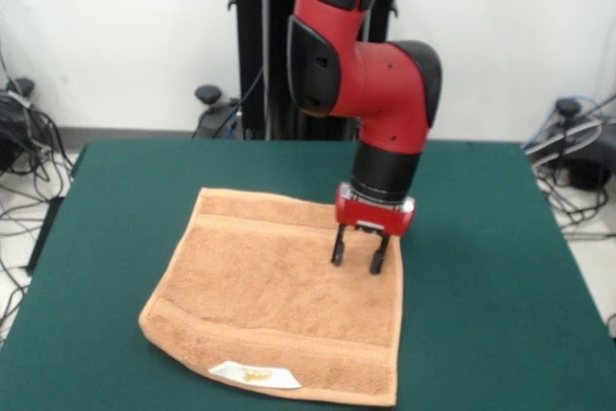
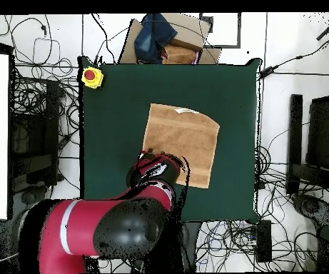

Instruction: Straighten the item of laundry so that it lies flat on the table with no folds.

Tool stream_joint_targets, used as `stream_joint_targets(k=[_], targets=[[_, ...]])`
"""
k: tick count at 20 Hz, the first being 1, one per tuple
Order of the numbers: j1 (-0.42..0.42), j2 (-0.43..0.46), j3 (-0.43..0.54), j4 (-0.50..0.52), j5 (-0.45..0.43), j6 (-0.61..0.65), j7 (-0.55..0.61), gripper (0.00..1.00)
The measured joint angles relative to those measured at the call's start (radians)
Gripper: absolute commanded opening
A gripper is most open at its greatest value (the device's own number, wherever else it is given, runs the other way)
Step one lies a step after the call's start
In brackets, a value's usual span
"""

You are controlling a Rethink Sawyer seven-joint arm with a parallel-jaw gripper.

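The orange-tan towel (image 1: 274, 300) is a thick, nubby terry cloth, roughly square, with woven border bands running along two opposite edges. It lies spread on the dark green, felt-like table (image 1: 500, 267), near the middle of the top and set at a slight angle to the table's sides. A white label with yellow print (image 1: 255, 373) sits on the edge closest to the front camera. The cloth looks mostly flat (one near corner seems a little raised or doubled, though this is hard to tell). The red and black arm comes down over the towel's right side in the front view, and the gripper (image 1: 359, 259) holds its two dark fingers (image 1: 338, 245) parted, empty, tips at or just above the cloth.
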Motion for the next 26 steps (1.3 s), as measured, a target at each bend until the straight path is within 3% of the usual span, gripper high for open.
stream_joint_targets(k=[13, 26], targets=[[0.047, -0.025, 0.028, 0.118, -0.012, -0.033, 0.0, 1.0], [0.047, -0.015, 0.027, 0.133, -0.013, -0.088, 0.0, 1.0]])
